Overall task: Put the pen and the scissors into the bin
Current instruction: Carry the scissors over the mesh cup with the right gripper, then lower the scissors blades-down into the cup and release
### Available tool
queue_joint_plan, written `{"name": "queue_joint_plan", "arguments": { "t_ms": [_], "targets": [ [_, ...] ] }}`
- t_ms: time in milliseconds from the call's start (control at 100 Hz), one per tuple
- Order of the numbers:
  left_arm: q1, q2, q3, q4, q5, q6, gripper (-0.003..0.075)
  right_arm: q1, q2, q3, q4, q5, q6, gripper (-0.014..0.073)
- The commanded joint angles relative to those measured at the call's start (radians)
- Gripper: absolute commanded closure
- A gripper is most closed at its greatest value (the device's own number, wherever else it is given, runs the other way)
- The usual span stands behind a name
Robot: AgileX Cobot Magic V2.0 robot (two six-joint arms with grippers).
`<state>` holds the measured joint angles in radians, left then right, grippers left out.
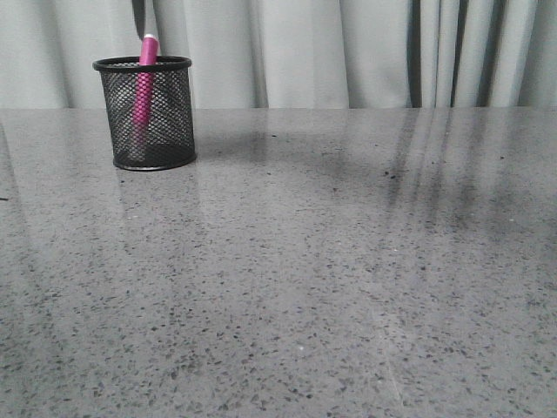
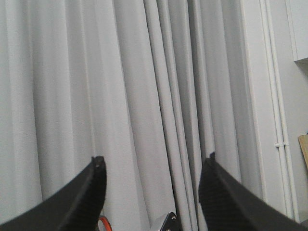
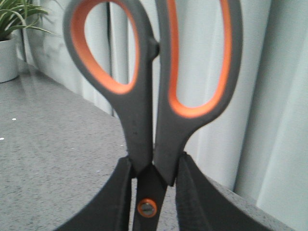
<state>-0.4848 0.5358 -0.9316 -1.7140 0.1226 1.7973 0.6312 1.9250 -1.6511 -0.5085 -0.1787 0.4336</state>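
Observation:
The bin (image 1: 146, 111), a black wire-mesh cup, stands at the far left of the table. The pink pen (image 1: 144, 83) stands inside it, its top poking above the rim. In the right wrist view my right gripper (image 3: 154, 161) is shut on the scissors (image 3: 144, 120), just above the orange pivot. The grey handles with orange linings point away from the fingers. My left gripper (image 2: 155, 161) is open with nothing between its fingers, and it faces the curtain. Neither gripper shows in the front view.
The speckled grey table (image 1: 305, 279) runs back to a pale curtain (image 1: 348, 52). A potted plant (image 3: 9, 43) stands at the table's far end in the right wrist view. A small orange curve (image 2: 103, 224) and a metal corner (image 2: 167, 222) sit at the left wrist view's edge.

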Motion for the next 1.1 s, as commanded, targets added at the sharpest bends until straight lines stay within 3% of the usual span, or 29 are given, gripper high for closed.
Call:
{"name": "queue_joint_plan", "arguments": {
  "t_ms": [0, 530, 610, 850, 1090],
  "targets": [
    [-0.01, 0.005, -0.024, -0.009, 0.021, -0.004, 0.0332, -0.021, -0.018, -0.035, 0.047, -0.079, -0.004, 0.0669],
    [-0.01, 0.005, -0.024, -0.009, 0.016, -0.004, 0.0332, 0.005, 0.066, -0.033, 0.061, 0.002, -0.004, 0.065],
    [-0.01, 0.005, -0.024, -0.009, 0.016, -0.004, 0.0332, 0.005, 0.066, -0.033, 0.061, 0.002, -0.004, 0.0585],
    [-0.01, 0.005, -0.024, -0.009, 0.016, -0.004, 0.0332, 0.005, 0.062, -0.033, 0.142, 0.004, -0.004, 0.0239],
    [-0.01, 0.005, -0.022, -0.009, 0.002, -0.004, 0.0332, 0.005, 0.0, -0.033, 0.158, 0.02, -0.004, 0.0208]
  ]
}}
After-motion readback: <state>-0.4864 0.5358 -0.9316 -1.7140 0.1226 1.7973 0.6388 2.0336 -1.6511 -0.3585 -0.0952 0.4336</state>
